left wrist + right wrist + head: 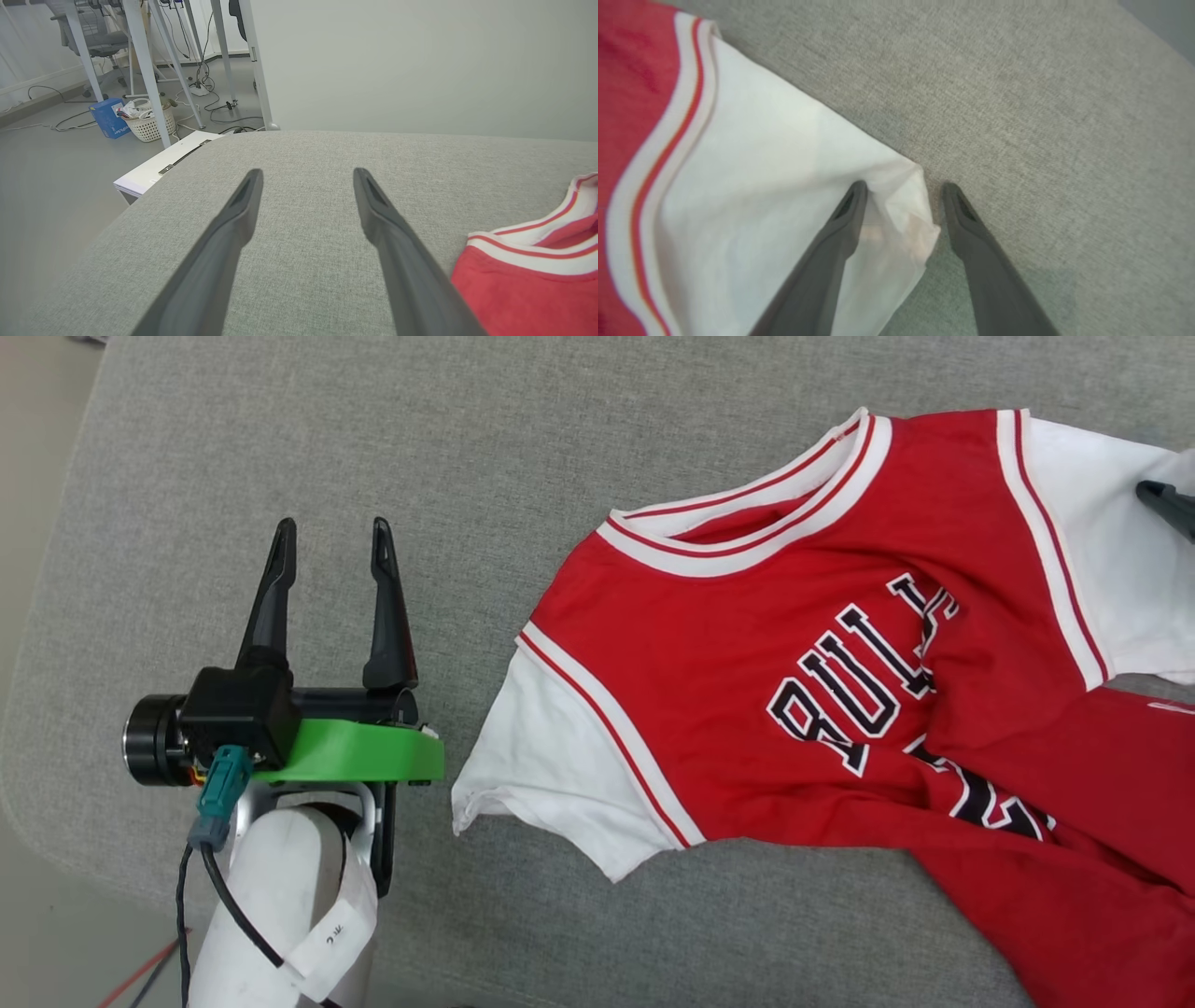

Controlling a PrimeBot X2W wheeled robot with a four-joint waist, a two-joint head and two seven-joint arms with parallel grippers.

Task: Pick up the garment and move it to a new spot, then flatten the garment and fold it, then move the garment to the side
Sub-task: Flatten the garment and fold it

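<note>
In the head view the garment (747,644) lies face up across the right half of the grey cushion (523,448), its collar (747,537) toward the far edge and the black lettering rumpled where the lower body bunches toward the near right corner. The left gripper (331,537) hangs over bare fabric by the cushion's left edge, its two fingers spread wide with nothing between them. The white near sleeve (551,775) lies just to its right and does not touch it. At the view's right edge a dark finger (1165,504) lies over the white far sleeve (1102,541). In the left wrist view the same spread fingers point across empty grey fabric toward the cushion's far edge. The striped collar and a patch of red cloth lie off to the lower right, clear of both fingers. Beyond the cushion's rounded corner are a grey floor (46,186), white table legs (145,70), a blue box (110,117) and a white basket (149,123). In the right wrist view the right gripper (904,186) is down at the far sleeve's corner with its jaws partly apart and not closed on the cloth. One finger rests on the white fabric and the other on bare cushion, and the sleeve's crumpled corner lies between them.
</note>
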